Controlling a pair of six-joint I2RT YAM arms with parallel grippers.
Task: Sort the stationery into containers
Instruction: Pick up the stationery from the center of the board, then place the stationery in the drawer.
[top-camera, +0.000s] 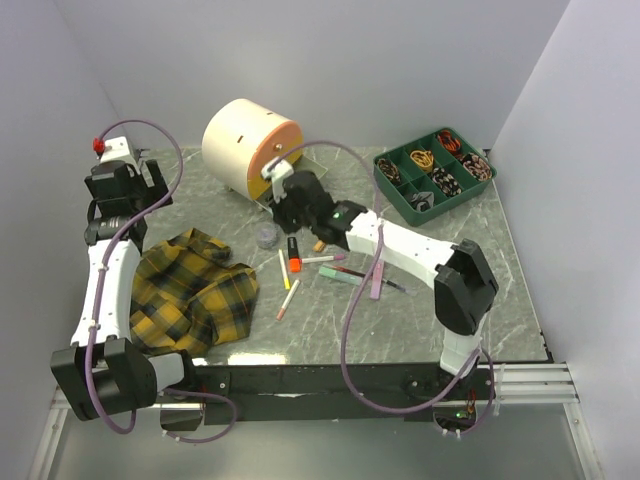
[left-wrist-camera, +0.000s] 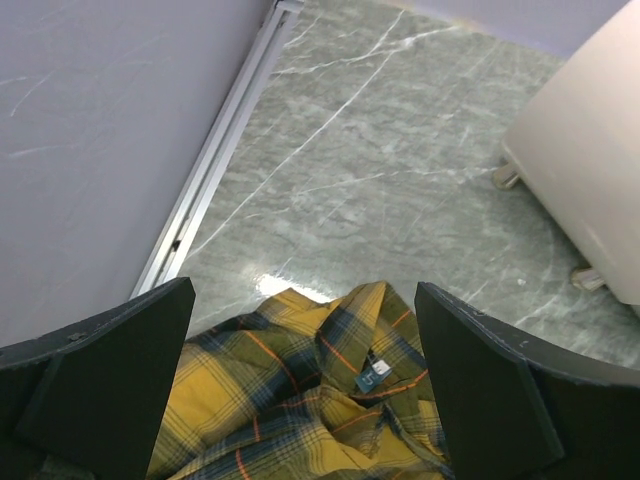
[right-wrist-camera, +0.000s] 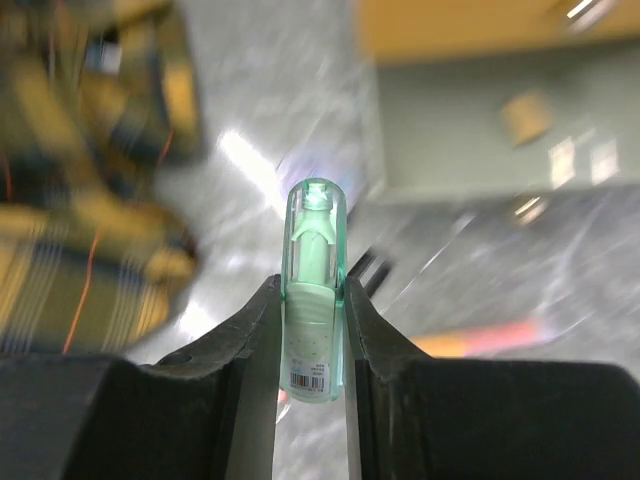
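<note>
A pale green highlighter (right-wrist-camera: 314, 290) with a clear cap stands upright between my right gripper's (right-wrist-camera: 309, 292) jaws, which are shut on it. In the top view that gripper (top-camera: 290, 205) hovers just in front of the cream drum-shaped chest (top-camera: 245, 140), near its orange drawer face (top-camera: 277, 152). More stationery lies on the marble: an orange marker (top-camera: 294, 255), a yellow pen (top-camera: 284, 270), a pink pen (top-camera: 288, 298), a lilac marker (top-camera: 377, 278), a green marker (top-camera: 340, 277) and a clear round pot (top-camera: 266, 236). My left gripper (left-wrist-camera: 302, 295) is open at the far left (top-camera: 140, 195).
A yellow-black plaid cloth (top-camera: 190, 290) is bunched at the left, under the left gripper (left-wrist-camera: 300, 400). A green compartment tray (top-camera: 385, 180) holding small items sits at the back right. The chest's side (left-wrist-camera: 590, 170) stands right of the left gripper. White walls enclose the table.
</note>
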